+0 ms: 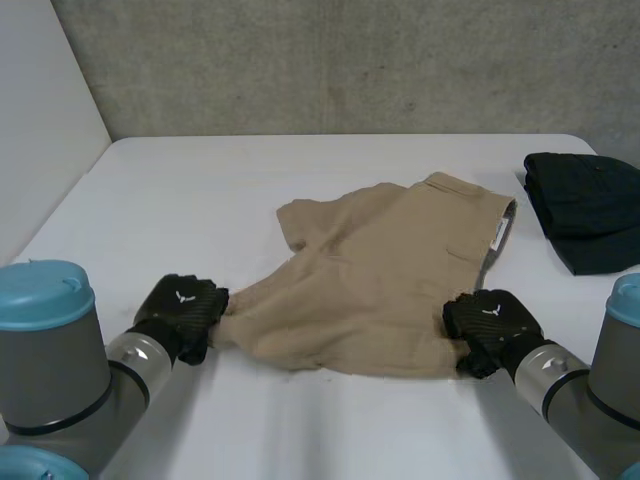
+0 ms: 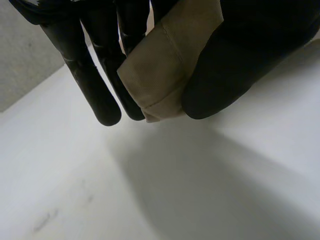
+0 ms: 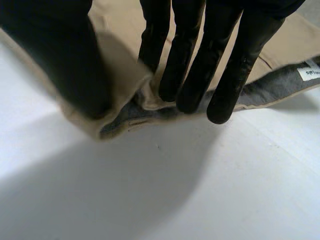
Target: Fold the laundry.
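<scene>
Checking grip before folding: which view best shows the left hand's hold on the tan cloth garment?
Left wrist view: the left hand pinches the tan cloth garment at a hemmed corner, thumb against fingers. In the head view the hand's back hides the pinch; the right wrist view shows the right hand's hold.

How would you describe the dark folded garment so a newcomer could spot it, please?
Start at the white table. At its right edge, beyond the right hand, lies the dark garment. It is folded and near-black, unlike the tan garment spread mid-table.
</scene>
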`<act>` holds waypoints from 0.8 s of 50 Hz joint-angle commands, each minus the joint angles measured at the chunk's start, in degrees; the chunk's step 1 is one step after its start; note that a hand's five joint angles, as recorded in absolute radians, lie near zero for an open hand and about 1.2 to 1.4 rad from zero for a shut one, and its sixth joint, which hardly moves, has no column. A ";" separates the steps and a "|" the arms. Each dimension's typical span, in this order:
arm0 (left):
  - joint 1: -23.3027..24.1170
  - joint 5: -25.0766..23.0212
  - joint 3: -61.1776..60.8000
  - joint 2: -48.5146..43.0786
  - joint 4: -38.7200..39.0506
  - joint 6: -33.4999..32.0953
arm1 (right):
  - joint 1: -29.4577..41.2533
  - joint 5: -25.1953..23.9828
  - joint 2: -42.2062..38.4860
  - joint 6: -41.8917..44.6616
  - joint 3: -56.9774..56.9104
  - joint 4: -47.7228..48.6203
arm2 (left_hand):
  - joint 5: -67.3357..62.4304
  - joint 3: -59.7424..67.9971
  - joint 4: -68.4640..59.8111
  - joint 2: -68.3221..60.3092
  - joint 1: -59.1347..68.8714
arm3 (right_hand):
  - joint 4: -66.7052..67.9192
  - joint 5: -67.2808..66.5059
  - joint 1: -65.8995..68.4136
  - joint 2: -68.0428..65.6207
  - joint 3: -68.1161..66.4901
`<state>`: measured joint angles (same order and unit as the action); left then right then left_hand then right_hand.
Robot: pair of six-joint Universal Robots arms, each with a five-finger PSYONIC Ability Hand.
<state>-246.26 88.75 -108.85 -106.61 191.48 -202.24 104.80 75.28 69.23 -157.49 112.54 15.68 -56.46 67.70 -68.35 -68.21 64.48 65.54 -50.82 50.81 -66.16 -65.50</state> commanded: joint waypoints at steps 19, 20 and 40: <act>2.63 0.46 22.70 26.71 -12.96 4.48 | -0.65 -5.31 26.84 3.25 -34.92 -29.82 | -13.54 12.30 -11.65 -11.79 15.52 | 14.46 -19.18 29.19 -13.84 -14.50; 2.54 0.46 23.68 26.71 -13.40 4.48 | -0.65 -5.49 26.66 3.25 -36.85 -30.87 | -13.54 12.30 -11.65 -11.79 15.52 | 14.46 -19.18 29.19 -13.84 -14.50; 4.65 0.81 26.50 0.45 -14.82 4.22 | -0.04 -1.55 0.84 8.16 -43.73 -37.48 | -13.54 12.30 -11.65 -11.79 15.52 | 14.46 -19.18 29.19 -13.84 -14.50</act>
<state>-242.79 89.33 -83.51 -95.23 176.38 -197.73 104.31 70.54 79.32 -151.32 67.74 -21.99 -56.88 68.29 -68.69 -68.61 64.48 68.06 -56.76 55.84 -67.22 -67.70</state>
